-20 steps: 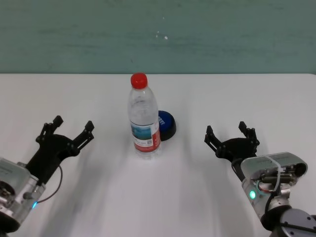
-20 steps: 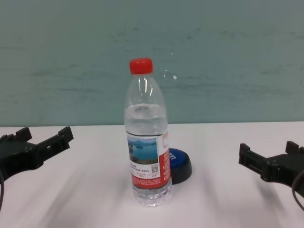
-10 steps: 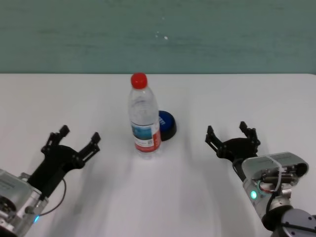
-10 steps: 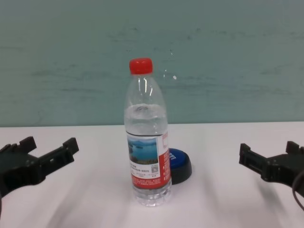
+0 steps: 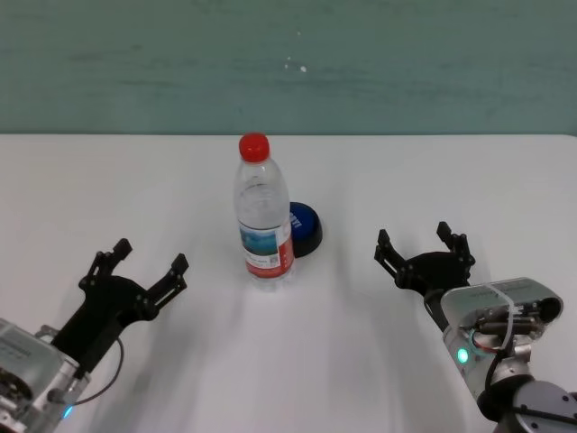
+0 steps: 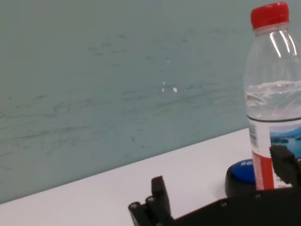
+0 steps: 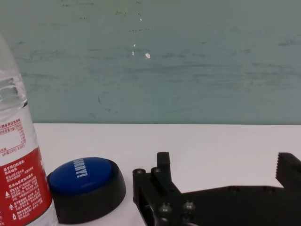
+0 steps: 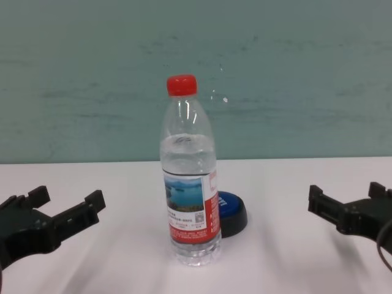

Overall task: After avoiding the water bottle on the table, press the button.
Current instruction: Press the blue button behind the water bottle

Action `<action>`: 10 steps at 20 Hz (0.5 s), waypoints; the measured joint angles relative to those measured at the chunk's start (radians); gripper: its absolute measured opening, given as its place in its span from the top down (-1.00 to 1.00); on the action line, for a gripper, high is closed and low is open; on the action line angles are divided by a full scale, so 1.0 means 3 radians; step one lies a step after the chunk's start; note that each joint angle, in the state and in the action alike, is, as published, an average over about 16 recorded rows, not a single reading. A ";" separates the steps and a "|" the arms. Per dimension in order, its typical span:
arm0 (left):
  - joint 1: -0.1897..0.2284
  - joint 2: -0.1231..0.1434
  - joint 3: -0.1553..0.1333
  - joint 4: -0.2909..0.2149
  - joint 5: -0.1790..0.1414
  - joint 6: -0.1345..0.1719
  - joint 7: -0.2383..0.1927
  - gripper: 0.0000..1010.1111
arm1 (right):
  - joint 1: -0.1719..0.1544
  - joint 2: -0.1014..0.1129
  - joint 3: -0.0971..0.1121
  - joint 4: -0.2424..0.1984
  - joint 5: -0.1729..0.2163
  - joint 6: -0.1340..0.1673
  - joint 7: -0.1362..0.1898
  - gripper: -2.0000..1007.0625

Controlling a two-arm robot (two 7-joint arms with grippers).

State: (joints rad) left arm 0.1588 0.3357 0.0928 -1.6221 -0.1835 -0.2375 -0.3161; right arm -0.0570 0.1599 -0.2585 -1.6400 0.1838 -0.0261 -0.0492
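The water bottle [image 5: 263, 221] stands upright mid-table, clear with a red cap and red-and-white label; it also shows in the chest view [image 8: 189, 177], the left wrist view [image 6: 274, 101] and the right wrist view [image 7: 19, 174]. The button [image 5: 304, 229], blue-domed on a black base, sits just behind and right of it, partly hidden; it also shows in the chest view [image 8: 233, 212], the right wrist view [image 7: 87, 186] and the left wrist view [image 6: 241, 173]. My left gripper [image 5: 146, 268] is open and empty, left of the bottle. My right gripper [image 5: 422, 247] is open and empty, right of the button.
The white table [image 5: 297, 361] spreads wide around the bottle and button. A teal wall [image 5: 288, 63] rises behind the table's far edge.
My left gripper has moved toward the near side and a little right, closer to the bottle's side. The right arm, bottle and button have not moved.
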 joint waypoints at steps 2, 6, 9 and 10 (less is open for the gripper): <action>0.0006 0.0002 0.0002 -0.0003 0.0004 -0.0004 0.0001 -1.00 | 0.0003 0.0002 0.0007 -0.0013 -0.0007 0.0042 0.0023 -0.99; 0.0009 0.0002 0.0003 -0.0003 0.0008 -0.0008 0.0002 -1.00 | 0.0014 0.0005 0.0027 -0.0044 -0.0029 0.0144 0.0081 -0.99; 0.0007 0.0001 0.0001 -0.0003 0.0005 -0.0005 0.0003 -1.00 | 0.0032 0.0007 0.0050 -0.0066 -0.0053 0.0230 0.0132 -0.99; 0.0007 0.0001 0.0001 -0.0003 0.0004 -0.0004 0.0003 -1.00 | 0.0040 0.0008 0.0059 -0.0073 -0.0061 0.0260 0.0151 -0.99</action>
State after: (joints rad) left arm 0.1607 0.3360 0.0931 -1.6229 -0.1821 -0.2388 -0.3153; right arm -0.0452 0.1623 -0.2408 -1.6618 0.1654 0.0521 -0.0039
